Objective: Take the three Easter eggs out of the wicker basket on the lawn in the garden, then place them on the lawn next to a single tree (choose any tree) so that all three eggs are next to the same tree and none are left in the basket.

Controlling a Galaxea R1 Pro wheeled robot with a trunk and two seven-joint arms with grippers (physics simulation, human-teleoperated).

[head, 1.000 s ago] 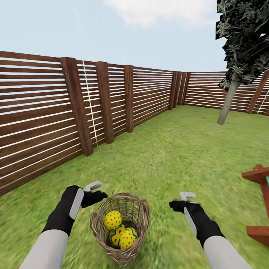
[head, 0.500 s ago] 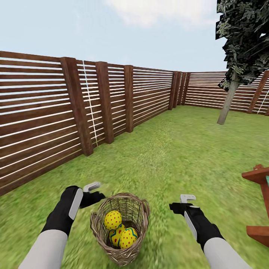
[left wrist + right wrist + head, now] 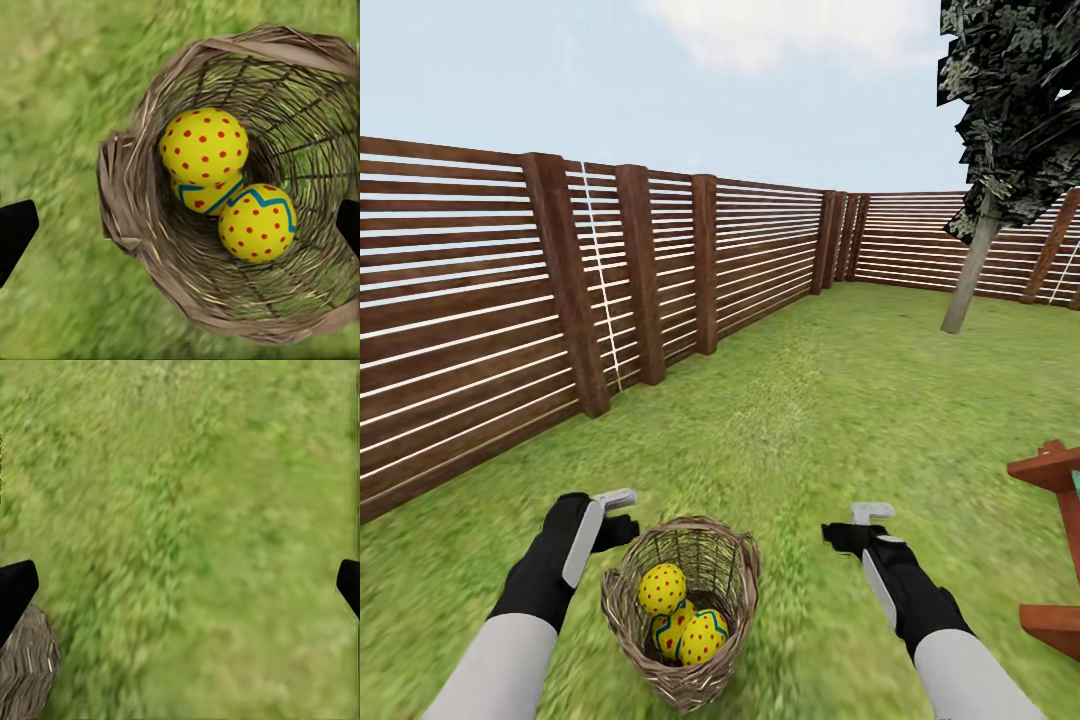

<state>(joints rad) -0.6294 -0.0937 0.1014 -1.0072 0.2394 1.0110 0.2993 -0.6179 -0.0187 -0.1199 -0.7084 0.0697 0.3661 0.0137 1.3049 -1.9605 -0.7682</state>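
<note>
Wicker basket (image 3: 682, 610) stands on the lawn (image 3: 830, 420) between my arms, all three Easter eggs (image 3: 225, 187) inside. Left gripper (image 3: 180, 225) hangs above the rim, jaws wide and empty; right gripper (image 3: 180, 585) likewise, over grass. I should centre over the topmost egg (image 3: 204, 146), descend vertically clear of the weave, and close gently.

Setting: simulated outdoor garden, fenced yard. Evidence: mottled green lawn (image 3: 830, 400) underfoot; slatted reddish-brown wooden fence (image 3: 660, 270) closing off the left side and far end; tree (image 3: 1010, 110) with pale trunk and dark foliage near the far corner; open sky with cloud above; red wooden furniture (image 3: 1055, 540) at right edge.
</note>
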